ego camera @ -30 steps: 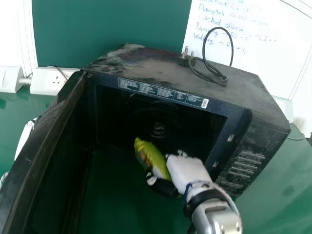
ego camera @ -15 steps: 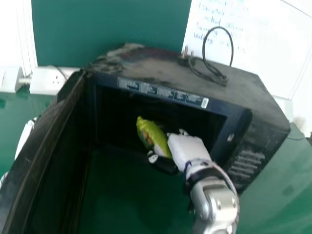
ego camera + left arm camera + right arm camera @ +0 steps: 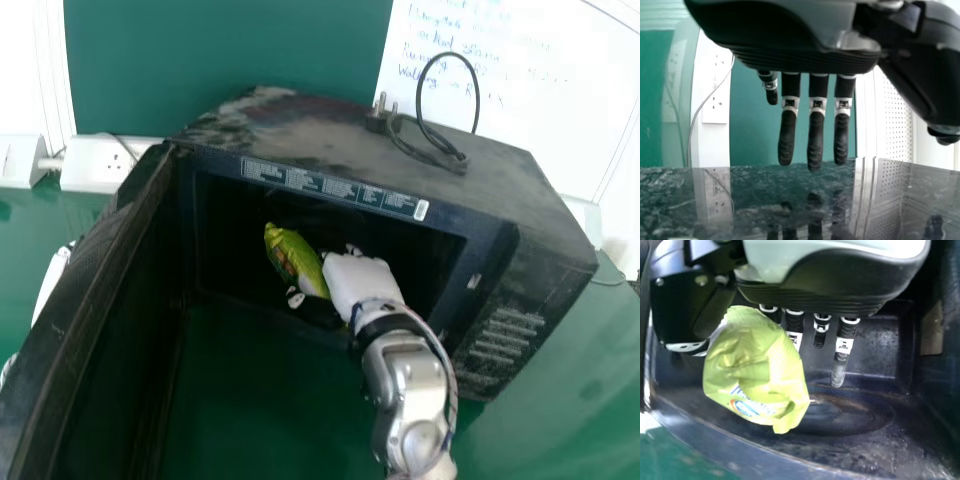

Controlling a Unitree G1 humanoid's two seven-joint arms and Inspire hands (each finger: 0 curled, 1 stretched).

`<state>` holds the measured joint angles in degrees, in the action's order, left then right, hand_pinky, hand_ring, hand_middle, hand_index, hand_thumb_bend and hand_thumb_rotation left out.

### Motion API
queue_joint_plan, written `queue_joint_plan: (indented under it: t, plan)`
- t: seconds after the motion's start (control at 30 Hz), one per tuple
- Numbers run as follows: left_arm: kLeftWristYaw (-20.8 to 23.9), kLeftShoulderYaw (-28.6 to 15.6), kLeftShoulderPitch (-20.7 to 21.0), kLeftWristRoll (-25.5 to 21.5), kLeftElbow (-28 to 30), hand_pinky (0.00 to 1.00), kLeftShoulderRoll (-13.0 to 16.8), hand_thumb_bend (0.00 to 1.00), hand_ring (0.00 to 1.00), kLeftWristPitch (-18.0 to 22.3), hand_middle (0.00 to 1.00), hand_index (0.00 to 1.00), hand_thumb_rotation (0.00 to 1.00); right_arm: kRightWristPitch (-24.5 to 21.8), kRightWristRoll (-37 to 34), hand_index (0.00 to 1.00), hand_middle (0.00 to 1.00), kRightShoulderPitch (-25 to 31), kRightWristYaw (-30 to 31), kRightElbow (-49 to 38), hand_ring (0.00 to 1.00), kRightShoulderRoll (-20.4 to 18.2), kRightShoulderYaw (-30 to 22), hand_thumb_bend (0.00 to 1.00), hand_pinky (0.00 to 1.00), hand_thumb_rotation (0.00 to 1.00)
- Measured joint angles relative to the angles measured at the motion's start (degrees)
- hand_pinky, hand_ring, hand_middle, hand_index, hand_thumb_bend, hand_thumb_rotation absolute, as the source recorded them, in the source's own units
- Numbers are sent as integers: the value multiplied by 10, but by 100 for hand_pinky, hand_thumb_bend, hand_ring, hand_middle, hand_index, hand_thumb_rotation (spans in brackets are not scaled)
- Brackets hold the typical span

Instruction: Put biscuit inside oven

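Green biscuit packet (image 3: 295, 258) pinched in right hand (image 3: 360, 280), inside oven opening

Packet: yellow-green shiny film, crumpled, creased, blue/white/orange logo patch; reddish print also visible in head view. Lies tilted, far end pointing up-left in head view. Contact with oven floor: cannot tell.

Right hand: packet pinched between thumb (image 3: 687, 310) and nearest fingers, which run partly behind the film. Outer fingers (image 3: 841, 357) extended, slightly apart, off the packet.

Edges: dark cavity around packet. Front lip (image 3: 750, 455) is a curved metal edge near packet; floor behind it has a round dished area (image 3: 855, 415), dull and stained. Label strip (image 3: 330, 188) runs along top edge of opening, above packet and hand in head view. Right side of opening near the hand, visible gap between. More open room left of packet, up to cavity's left side. Depth left behind packet: dark, cannot tell.

Oven (image 3: 500, 185): black, dusty top, coiled cord (image 3: 477, 100) with plug on it. Door (image 3: 120, 330) wide open on left, edge running toward camera.

Left hand (image 3: 50, 285): beyond the door, far left. Fingers (image 3: 815, 140) straight, slightly spread, holding nothing, near a dark glossy surface (image 3: 755, 205) that mirrors them.

Around: green table (image 3: 540, 420), white socket box (image 3: 100, 168) behind, left.
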<state>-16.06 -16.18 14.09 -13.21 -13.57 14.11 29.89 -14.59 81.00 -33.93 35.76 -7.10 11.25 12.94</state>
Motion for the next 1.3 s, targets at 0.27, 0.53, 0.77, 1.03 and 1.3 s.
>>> queue_joint_plan:
  t: [0.27,0.53,0.77,1.03,1.3]
  plan:
    - [1,0,-3,-4,9,31,0,51,37,-2,41,48,7,-1,-49,50,46,-46,-101,104,46,17,21,53,53,0]
    - [0,0,-5,-5,17,31,0,51,37,-9,41,48,7,-1,-88,51,44,-94,-208,204,41,29,45,53,47,0]
    - [-1,0,-6,-5,16,31,0,51,37,-8,42,48,7,4,-124,52,42,-125,-287,279,39,39,65,52,46,0]
    - [-2,0,-6,-5,14,31,0,51,37,-6,42,48,7,6,-145,52,41,-174,-355,366,38,50,93,52,47,0]
    - [-7,-1,-6,-9,0,32,0,51,38,-1,43,48,8,12,-174,52,41,-215,-405,452,36,51,118,52,46,0]
